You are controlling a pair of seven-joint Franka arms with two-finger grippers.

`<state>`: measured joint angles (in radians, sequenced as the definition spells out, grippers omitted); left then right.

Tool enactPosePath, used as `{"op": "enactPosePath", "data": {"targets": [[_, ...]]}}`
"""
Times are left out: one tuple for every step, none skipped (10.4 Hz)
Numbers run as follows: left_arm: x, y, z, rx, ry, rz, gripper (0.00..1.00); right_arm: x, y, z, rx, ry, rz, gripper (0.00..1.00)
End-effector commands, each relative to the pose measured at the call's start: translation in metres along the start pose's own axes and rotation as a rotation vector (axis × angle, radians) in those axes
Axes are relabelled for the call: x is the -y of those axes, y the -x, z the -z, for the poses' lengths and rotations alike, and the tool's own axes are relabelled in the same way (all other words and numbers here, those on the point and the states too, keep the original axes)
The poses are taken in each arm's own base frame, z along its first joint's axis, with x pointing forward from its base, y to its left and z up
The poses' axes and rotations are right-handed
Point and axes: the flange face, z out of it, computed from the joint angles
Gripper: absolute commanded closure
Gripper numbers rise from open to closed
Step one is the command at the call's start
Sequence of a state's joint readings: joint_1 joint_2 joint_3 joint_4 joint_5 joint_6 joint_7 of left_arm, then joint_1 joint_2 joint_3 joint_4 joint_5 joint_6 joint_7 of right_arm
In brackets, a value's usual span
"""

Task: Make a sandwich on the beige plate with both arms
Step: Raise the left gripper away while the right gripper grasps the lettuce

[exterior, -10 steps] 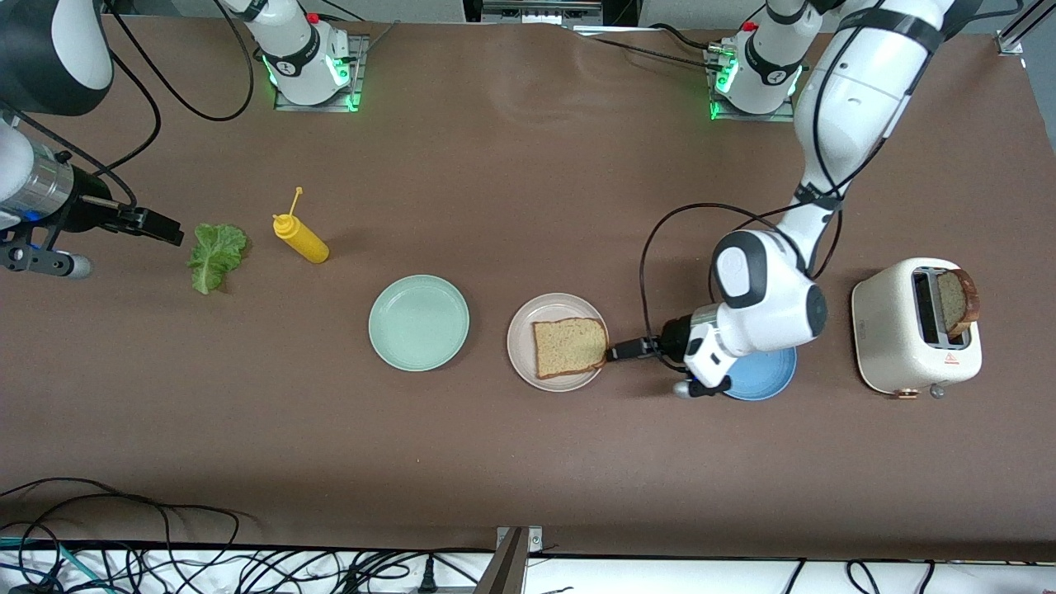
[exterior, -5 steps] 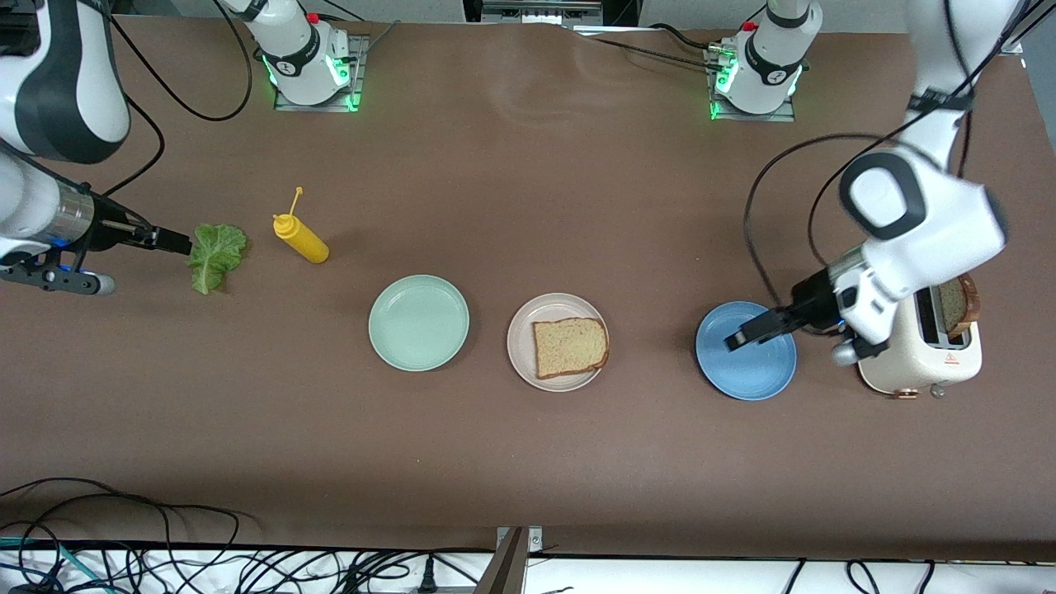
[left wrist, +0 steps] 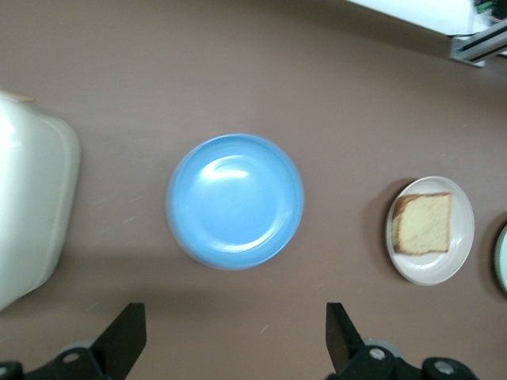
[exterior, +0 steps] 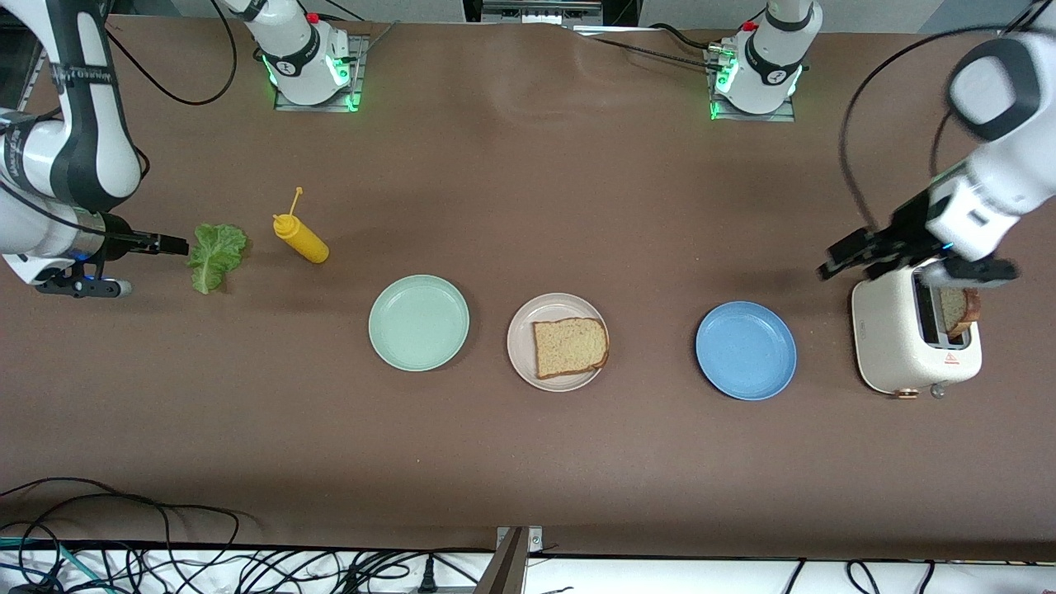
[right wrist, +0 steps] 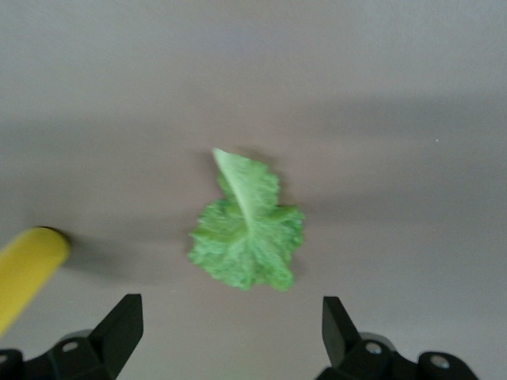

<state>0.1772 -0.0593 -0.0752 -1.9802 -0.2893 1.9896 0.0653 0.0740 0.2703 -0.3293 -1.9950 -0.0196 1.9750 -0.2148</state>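
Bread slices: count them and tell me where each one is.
2: one bread slice on the beige plate, one bread slice upright in the toaster. Its other slot looks empty.

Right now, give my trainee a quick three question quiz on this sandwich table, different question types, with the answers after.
1. True or false: the beige plate already holds a bread slice.
2. Where is the second bread slice? A) blue plate B) toaster C) mint green plate
3. Fill in: the open right gripper sits beside the ___, while the open left gripper is up by the toaster.

Key: 1 true. 2 B. 3 lettuce leaf.
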Motion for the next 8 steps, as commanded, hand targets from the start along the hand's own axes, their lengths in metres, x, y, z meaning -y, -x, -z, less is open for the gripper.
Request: {"op": "enactPosePath", "data": {"targets": [[0.010, 0.007, 0.080, 0.057, -0.129, -0.041, 0.00, -0.009, -0.011, -0.034, 0.024, 0.024, 0.118, 0.00], [0.004, 0.010, 0.111, 0.071, -0.171, -0.054, 0.00, -0.008, -0.012, -0.049, 0.042, 0.023, 0.149, 0.00], [-0.006, 0.017, 0.139, 0.076, -0.210, -0.071, 0.00, -0.008, -0.008, -0.062, 0.052, 0.022, 0.170, 0.00], [-0.013, 0.023, 0.158, 0.090, -0.230, -0.079, 0.00, -0.005, -0.003, -0.079, 0.054, 0.021, 0.188, 0.00], [-0.026, 0.030, 0.169, 0.108, -0.232, -0.095, 0.00, -0.002, 0.003, -0.095, 0.036, 0.026, 0.217, 0.00], [-0.037, 0.032, 0.167, 0.116, -0.234, -0.113, 0.00, -0.002, 0.005, -0.105, 0.035, 0.027, 0.258, 0.00], [-0.054, 0.032, 0.162, 0.123, -0.246, -0.140, 0.00, -0.002, 0.006, -0.116, 0.051, 0.025, 0.274, 0.00], [-0.068, 0.032, 0.163, 0.126, -0.245, -0.163, 0.00, -0.002, 0.007, -0.124, 0.056, 0.026, 0.299, 0.00]]}}
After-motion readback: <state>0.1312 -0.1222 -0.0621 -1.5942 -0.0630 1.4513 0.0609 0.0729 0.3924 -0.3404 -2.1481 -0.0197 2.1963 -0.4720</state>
